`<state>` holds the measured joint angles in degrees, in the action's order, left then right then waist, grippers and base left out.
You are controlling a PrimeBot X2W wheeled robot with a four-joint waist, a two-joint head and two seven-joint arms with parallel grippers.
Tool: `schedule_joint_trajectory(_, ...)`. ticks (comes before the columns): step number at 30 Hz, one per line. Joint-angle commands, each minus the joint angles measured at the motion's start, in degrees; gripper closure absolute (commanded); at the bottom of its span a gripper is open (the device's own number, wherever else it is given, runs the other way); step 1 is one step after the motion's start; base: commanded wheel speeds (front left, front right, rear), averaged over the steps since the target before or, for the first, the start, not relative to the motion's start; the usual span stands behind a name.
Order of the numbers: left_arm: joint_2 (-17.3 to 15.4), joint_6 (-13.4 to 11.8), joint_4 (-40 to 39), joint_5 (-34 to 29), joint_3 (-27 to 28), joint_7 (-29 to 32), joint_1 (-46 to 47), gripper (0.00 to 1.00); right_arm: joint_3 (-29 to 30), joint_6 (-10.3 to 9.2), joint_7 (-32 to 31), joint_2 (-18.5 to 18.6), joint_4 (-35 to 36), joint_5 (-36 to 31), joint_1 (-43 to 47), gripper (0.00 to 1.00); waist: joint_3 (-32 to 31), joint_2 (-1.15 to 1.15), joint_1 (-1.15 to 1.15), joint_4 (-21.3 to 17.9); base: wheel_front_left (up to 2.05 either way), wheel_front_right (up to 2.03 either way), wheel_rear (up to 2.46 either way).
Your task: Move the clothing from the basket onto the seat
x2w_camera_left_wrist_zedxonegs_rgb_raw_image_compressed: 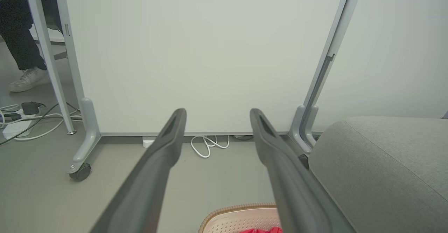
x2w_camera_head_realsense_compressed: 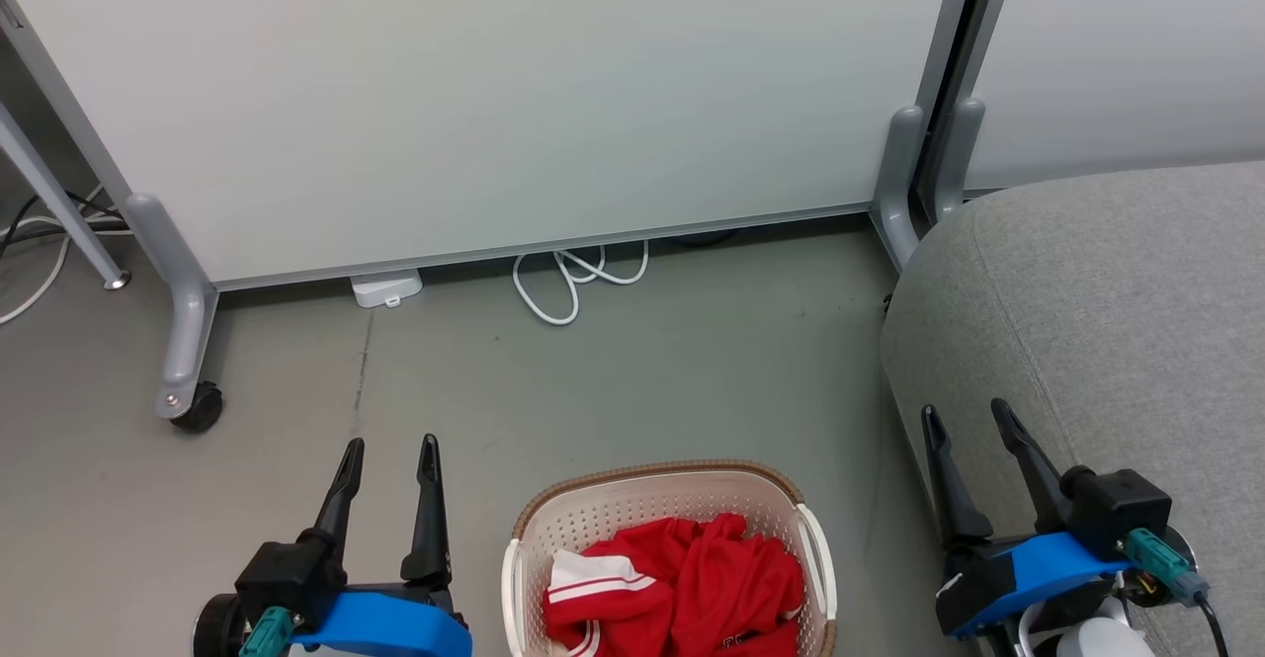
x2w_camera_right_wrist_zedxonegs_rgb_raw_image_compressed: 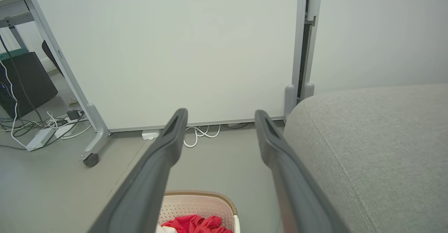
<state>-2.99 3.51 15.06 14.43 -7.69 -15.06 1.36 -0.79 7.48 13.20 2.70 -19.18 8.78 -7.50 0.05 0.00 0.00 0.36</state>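
Observation:
The red clothing point(x2w_camera_head_realsense_compressed: 692, 578) with white trim lies bunched inside the cream basket point(x2w_camera_head_realsense_compressed: 642, 484), which stands on the floor at the bottom centre of the head view. The grey seat point(x2w_camera_head_realsense_compressed: 1107, 301) rises to the basket's right. My left gripper point(x2w_camera_head_realsense_compressed: 390, 448) hangs open to the left of the basket, holding nothing. My right gripper point(x2w_camera_head_realsense_compressed: 967, 412) is open in front of the seat's front corner, also holding nothing. The left wrist view shows the basket rim point(x2w_camera_left_wrist_zedxonegs_rgb_raw_image_compressed: 238, 210), a sliver of clothing point(x2w_camera_left_wrist_zedxonegs_rgb_raw_image_compressed: 260, 230) and the seat point(x2w_camera_left_wrist_zedxonegs_rgb_raw_image_compressed: 385, 170). The right wrist view shows the basket point(x2w_camera_right_wrist_zedxonegs_rgb_raw_image_compressed: 196, 201), clothing point(x2w_camera_right_wrist_zedxonegs_rgb_raw_image_compressed: 196, 223) and seat point(x2w_camera_right_wrist_zedxonegs_rgb_raw_image_compressed: 378, 145).
A white partition panel point(x2w_camera_head_realsense_compressed: 494, 94) on wheeled grey feet point(x2w_camera_head_realsense_compressed: 188, 341) stands behind the basket. A coiled white cable point(x2w_camera_head_realsense_compressed: 573, 277) and a white plug box point(x2w_camera_head_realsense_compressed: 385, 288) lie at its base. A person's leg and white shoe point(x2w_camera_left_wrist_zedxonegs_rgb_raw_image_compressed: 24, 79) show beyond the panel, with cables point(x2w_camera_right_wrist_zedxonegs_rgb_raw_image_compressed: 42, 128) on the floor.

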Motion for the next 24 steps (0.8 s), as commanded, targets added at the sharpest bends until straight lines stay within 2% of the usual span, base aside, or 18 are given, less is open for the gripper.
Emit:
schedule_joint_trajectory(1,0.0,-0.2,-0.1,-0.3,0.1,-0.2,-0.3,0.0,-0.1,0.03,0.4,0.3,0.0,-0.1,-0.5,0.0,-0.1,0.0,0.0,0.0,0.0,0.0,0.0)
schedule_joint_trajectory(15,0.0,-0.4,-0.1,-0.1,0.1,-0.2,-0.4,0.0,-0.7,0.03,0.1,0.3,1.0,0.4,-0.9,0.0,1.6,0.0,0.0,-0.6,0.0,0.0,0.0)
schedule_joint_trajectory(24,-0.4,0.9,3.9,0.4,-1.2,0.2,4.4,0.0,-1.7,0.03,-0.1,0.3,5.1,-1.1,-8.2,0.0,11.2,0.0,0.0,-4.1,0.0,0.0,0.0)
